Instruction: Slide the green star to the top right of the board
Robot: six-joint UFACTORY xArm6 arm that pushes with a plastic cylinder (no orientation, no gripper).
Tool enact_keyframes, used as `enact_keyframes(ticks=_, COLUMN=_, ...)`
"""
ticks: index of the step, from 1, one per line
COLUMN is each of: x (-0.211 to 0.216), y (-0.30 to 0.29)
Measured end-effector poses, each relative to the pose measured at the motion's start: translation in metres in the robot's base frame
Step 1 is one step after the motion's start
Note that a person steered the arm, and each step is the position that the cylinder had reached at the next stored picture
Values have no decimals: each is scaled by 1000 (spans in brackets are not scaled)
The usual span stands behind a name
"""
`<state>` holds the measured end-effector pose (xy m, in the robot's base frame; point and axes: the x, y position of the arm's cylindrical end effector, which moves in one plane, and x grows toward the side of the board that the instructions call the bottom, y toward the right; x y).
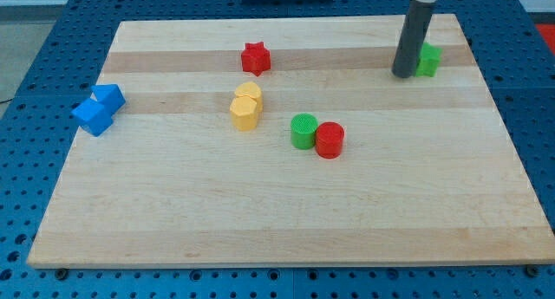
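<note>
1. At the view's far left, two blue blocks sat touching near the left edge of the wooden board (286,221): a blue cube (93,117) lower and further left, and a second blue block (109,97) just above and to its right, its shape hard to make out.
2. Further right, at about the same height on the board, two yellow blocks were pressed together. The lower yellow block (244,113) looked roughly hexagonal, and the upper yellow block (249,93) sat partly behind it.
3. Above the yellow pair, toward the view's top, a red star (256,58) stood alone, well apart from the others.
4. Right of the yellow pair and a little lower, a green cylinder (303,131) and a red cylinder (329,140) stood upright and touching, the red one on the right.
5. In the board's top-right region, the dark rod came down from the view's top edge. Its tip (403,74) rested on the board directly against the left side of the green star (428,59).
6. The green star lay near the top right of the board, short of the corner itself, with its left part hidden behind the rod.
7. The arm carried no pincer, only the rod, so nothing was clenched or released; the rod merely touched the green star.
</note>
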<state>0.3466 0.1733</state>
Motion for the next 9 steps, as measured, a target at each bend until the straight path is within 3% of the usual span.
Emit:
enact_keyframes(ticks=1, x=13, y=27)
enact_keyframes(ticks=2, x=-2, y=43)
enact_keyframes(ticks=7, x=-12, y=71)
enact_keyframes(ticks=9, x=-54, y=-21)
